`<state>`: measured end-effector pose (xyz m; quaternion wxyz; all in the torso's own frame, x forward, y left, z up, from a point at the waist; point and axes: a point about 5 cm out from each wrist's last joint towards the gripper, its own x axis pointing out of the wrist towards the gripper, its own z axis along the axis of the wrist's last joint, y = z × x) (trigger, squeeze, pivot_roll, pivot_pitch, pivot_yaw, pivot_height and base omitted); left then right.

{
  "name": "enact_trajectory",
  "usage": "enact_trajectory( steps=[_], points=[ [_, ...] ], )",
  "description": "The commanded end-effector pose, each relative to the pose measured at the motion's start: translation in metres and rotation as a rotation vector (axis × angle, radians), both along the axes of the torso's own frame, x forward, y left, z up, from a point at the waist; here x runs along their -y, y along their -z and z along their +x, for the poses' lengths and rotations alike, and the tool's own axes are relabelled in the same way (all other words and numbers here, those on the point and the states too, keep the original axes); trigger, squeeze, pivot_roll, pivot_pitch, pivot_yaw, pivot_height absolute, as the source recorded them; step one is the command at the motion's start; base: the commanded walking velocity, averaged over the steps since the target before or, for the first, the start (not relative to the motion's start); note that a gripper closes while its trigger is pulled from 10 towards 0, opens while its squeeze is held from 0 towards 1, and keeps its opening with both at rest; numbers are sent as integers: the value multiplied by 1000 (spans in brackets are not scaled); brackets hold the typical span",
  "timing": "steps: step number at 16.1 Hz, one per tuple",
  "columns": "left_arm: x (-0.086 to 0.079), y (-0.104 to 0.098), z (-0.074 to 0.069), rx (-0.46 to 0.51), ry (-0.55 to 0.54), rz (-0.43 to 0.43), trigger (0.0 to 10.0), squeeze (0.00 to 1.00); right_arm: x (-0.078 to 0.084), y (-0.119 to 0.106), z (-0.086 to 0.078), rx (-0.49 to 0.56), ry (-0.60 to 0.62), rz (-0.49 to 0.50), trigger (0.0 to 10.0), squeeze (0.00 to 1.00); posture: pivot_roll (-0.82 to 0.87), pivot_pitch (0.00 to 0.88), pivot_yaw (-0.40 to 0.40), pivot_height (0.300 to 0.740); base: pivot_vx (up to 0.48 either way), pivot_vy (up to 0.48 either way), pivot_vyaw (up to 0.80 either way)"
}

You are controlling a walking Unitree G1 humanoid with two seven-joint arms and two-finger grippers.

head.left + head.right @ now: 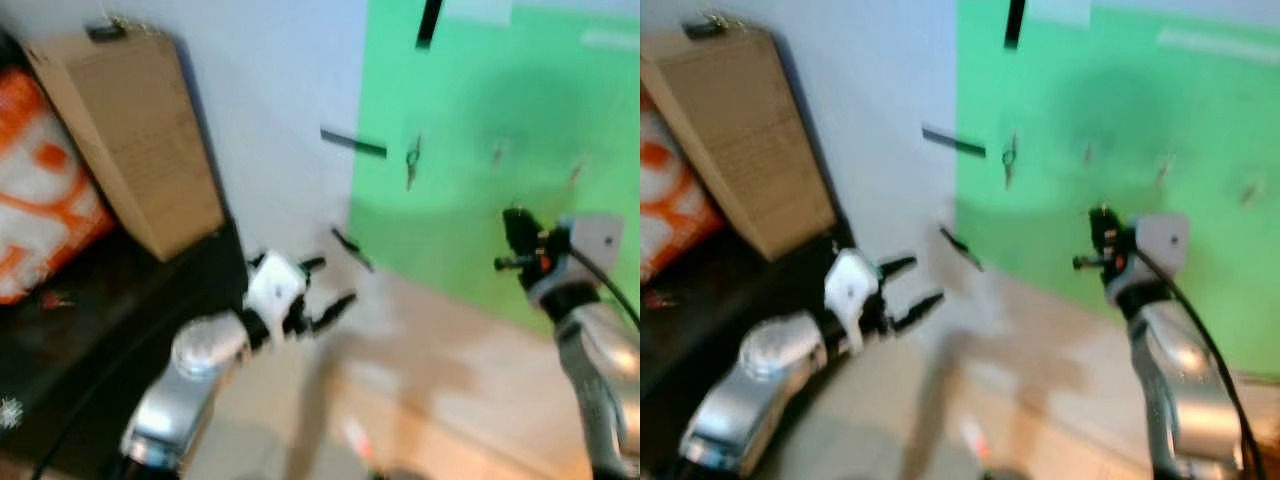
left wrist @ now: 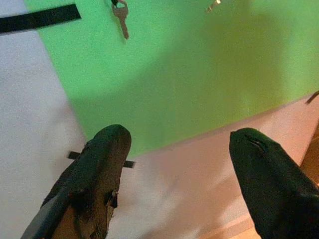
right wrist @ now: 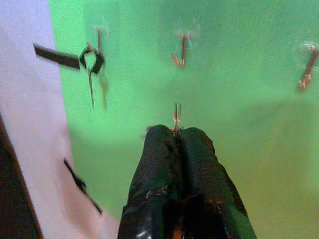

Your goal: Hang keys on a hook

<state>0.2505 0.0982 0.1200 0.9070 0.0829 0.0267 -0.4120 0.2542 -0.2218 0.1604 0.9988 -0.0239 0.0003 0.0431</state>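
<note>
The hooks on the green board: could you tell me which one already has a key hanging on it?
The leftmost hook, nearest the board's edge by the white wall, already carries a key. The middle hook and right hook are bare. The right gripper pinches another key.

Both arms are showing rounded silver shells, blurred in the head views. The left arm (image 1: 190, 370) is ending in a white block at the wrist, with the left gripper (image 1: 325, 290) wearing two long black fingers (image 2: 94, 174), scuffed near the base. The right arm (image 1: 600, 370) is carrying a pale wrist housing (image 1: 598, 240) with an orange spot, and a black cable (image 1: 615, 290) is trailing down it. The right gripper (image 3: 177, 132) is black and scuffed too.
</note>
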Motion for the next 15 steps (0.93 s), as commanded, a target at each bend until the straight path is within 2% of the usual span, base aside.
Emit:
enact_trajectory(
  steps=[1, 3, 6, 8, 13, 15],
  points=[
    [-4, 0, 3, -4, -42, 7, 10000, 0, -4, -6, 1, 17, -24, 1, 10000, 0, -96, 0, 26, 740, 0, 0, 0],
    [-8, -1, 6, -3, -131, -35, 10000, 0, -10, -6, 0, 11, -60, -4, 10000, 0, -99, 0, 25, 740, 0, 0, 0],
    [-8, -2, 8, 9, -180, -49, 10000, 0, -20, -8, 1, 8, -114, 4, 10000, 0, -96, 0, 21, 740, 0, -271, 0],
    [-9, -2, 11, 15, -226, -44, 10000, 0, -25, -9, 2, 8, -137, 7, 10000, 0, -96, 0, 19, 740, 0, 0, 0],
    [-10, -6, 12, 38, -238, -49, 10000, 0, -34, -14, 10, 20, -166, 31, 10000, 0, -92, 0, 20, 740, 0, 0, 0],
    [-6, -9, 9, 41, -156, -50, 10000, 0, -39, -17, 20, 22, -169, 55, 10000, 0, -87, 0, 22, 740, 0, 0, 0]
  ],
)
